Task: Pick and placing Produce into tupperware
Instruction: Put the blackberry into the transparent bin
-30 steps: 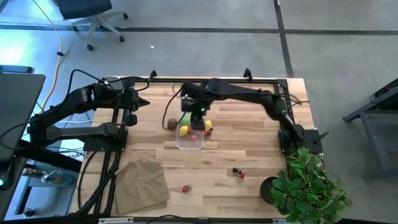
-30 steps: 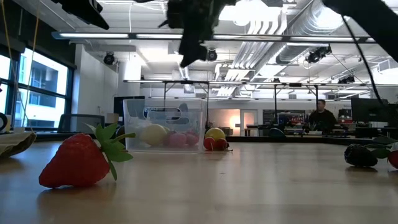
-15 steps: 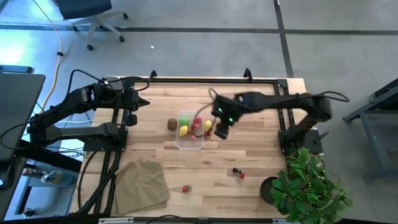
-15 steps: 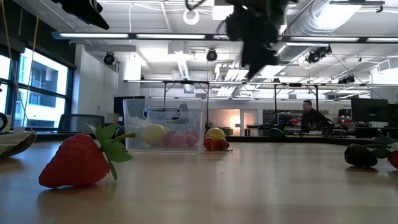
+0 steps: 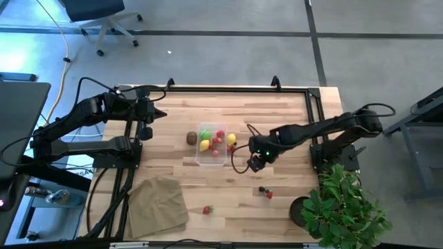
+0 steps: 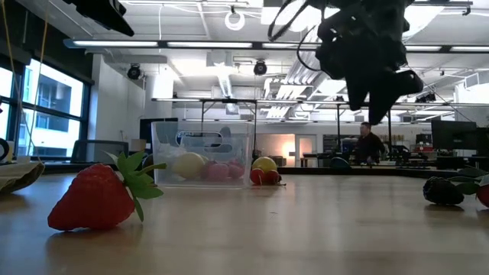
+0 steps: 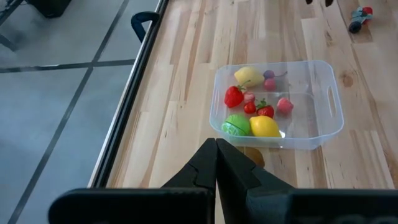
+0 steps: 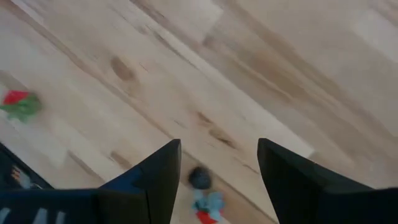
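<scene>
Tupperware (image 5: 211,146) frame centre, high view, long axis running top to bottom; contents small, hard to separate. Kiwi (image 5: 190,138) just left of tub. Right gripper (image 5: 253,163) right of tub, fingers apart, empty. Left gripper (image 7: 216,152) fingers together, upper left.

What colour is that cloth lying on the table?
Tan-brown cloth, best in the high view.

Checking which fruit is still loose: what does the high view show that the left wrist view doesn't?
Only the high view: most of the right claw, open and empty, a strawberry near the tan cloth, and the potted plant. Only the left wrist view: the left claw shut, seen up close. Both: the tupperware holding lemons and berries, and the kiwi beside it.
</scene>
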Controlling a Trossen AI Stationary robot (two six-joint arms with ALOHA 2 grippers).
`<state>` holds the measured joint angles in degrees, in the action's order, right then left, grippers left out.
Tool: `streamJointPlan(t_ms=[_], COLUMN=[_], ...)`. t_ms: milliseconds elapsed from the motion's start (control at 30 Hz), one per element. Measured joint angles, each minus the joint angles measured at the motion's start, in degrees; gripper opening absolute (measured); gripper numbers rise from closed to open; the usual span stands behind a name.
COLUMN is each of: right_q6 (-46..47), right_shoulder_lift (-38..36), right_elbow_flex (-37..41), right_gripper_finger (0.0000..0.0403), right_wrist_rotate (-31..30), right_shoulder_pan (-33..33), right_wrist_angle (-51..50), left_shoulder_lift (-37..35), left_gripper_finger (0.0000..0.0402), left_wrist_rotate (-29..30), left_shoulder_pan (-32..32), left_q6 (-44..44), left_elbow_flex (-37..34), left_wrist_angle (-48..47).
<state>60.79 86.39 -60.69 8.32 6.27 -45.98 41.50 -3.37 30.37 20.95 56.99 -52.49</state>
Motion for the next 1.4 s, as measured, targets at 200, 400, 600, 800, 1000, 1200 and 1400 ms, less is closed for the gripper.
streamJointPlan(t_ms=[200, 400, 600, 800, 1000, 1200, 1400], right_q6=[5.1, 4.9, -0.6, -2.7, -1.3, -3.2, -5.8], right_shoulder_lift=[3.1, 9.8, 15.6, 17.5, 17.6, 17.9, 19.2], right_elbow_flex=[-2.0, -6.7, -11.9, -12.3, -11.5, -11.5, -11.4], right_gripper_finger=[0.0204, 0.0204, 0.0204, 0.0204, 0.0204, 0.0204, 0.0204], right_wrist_rotate=[-2.3, -2.1, -3.5, -4.0, -6.7, -8.2, -7.6], right_shoulder_pan=[5.0, 9.3, 11.6, 14.2, 17.9, 19.2, 19.2], right_wrist_angle=[-1.0, -2.4, -6.1, -6.9, -8.0, -8.7, -7.4], left_shoulder_lift=[0.0, 0.0, 0.0, 0.0, 0.0, 0.0, 0.0], left_gripper_finger=[0.0001, 0.0001, 0.0001, 0.0001, 0.0001, 0.0001, 0.0001], left_wrist_rotate=[0.0, 0.0, 0.0, 0.0, 0.0, 0.0, 0.0], left_shoulder_pan=[0.0, 0.0, 0.0, 0.0, 0.0, 0.0, 0.0], left_q6=[0.0, 0.0, 0.0, 0.0, 0.0, 0.0, 0.0], left_elbow_flex=[0.0, 0.0, 0.0, 0.0, 0.0, 0.0, 0.0], left_wrist_angle=[0.0, 0.0, 0.0, 0.0, 0.0, 0.0, 0.0])
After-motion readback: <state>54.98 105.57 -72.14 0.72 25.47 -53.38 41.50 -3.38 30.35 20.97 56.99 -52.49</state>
